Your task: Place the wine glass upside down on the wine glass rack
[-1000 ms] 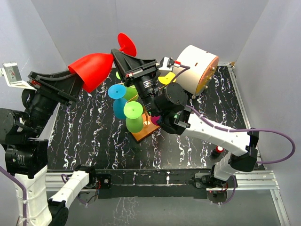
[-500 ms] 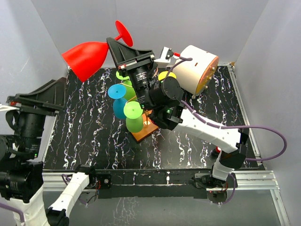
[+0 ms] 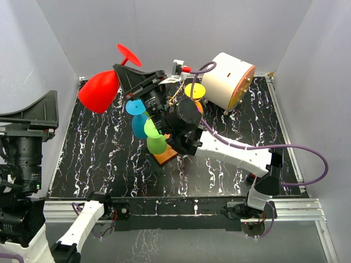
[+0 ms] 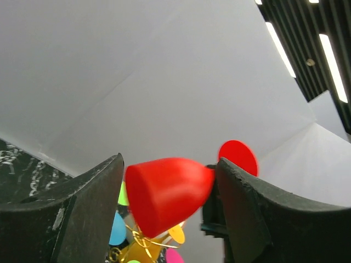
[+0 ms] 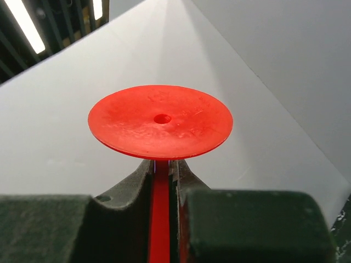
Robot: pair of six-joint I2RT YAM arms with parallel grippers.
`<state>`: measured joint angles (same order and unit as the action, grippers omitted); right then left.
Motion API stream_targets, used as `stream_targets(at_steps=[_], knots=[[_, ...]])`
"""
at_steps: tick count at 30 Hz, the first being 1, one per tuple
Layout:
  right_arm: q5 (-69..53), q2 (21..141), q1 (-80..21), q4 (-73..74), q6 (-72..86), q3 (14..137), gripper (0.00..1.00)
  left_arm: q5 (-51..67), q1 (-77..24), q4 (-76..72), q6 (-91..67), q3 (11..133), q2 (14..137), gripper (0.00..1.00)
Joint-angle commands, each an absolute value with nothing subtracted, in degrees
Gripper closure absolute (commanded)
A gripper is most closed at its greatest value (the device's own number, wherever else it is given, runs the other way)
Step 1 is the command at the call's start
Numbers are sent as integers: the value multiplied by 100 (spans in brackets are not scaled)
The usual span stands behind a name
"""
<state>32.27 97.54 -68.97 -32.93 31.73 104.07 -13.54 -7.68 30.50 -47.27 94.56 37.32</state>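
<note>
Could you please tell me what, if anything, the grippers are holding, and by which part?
The right gripper holds the red wine glass by its stem, just under the foot; the left gripper holds nothing.

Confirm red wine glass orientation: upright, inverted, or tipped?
Tipped, roughly sideways: the red wine glass has its bowl out left and foot to the right, stem clamped in the right end effector.

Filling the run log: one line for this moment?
right gripper: shut on red wine glass stem | red wine glass: tilted, airborne, left of wine glass rack | left gripper: open, empty | placement: pending
</note>
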Motion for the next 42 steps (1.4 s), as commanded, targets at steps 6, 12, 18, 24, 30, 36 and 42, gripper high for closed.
stream_targets(at_steps=[6,12,18,24,30,36,42], knots=[[1698,9155,-6917,-3884,1739,9648,100,1002,-809,2603,-6310,9850,4748,30],[1215,8820,-6917,-4290,1185,8941,100,1800,-808,1909,-7410,9513,4910,29],[869,8867,-6917,-4320,914,8864,100,1892,-809,1895,-7725,9349,4900,30],[681,8906,-6917,-4209,292,8855,100,2169,-809,1847,-8015,9242,4932,37],[419,8996,-6917,-3745,-663,9108,100,2083,-809,1998,-7990,9048,4794,50],[139,9127,-6917,-3480,-1003,9219,100,2107,-809,1989,-7969,8956,4807,65],[87,9223,-6917,-3479,-1002,9222,100,1981,-809,2021,-7924,8837,4740,92]])
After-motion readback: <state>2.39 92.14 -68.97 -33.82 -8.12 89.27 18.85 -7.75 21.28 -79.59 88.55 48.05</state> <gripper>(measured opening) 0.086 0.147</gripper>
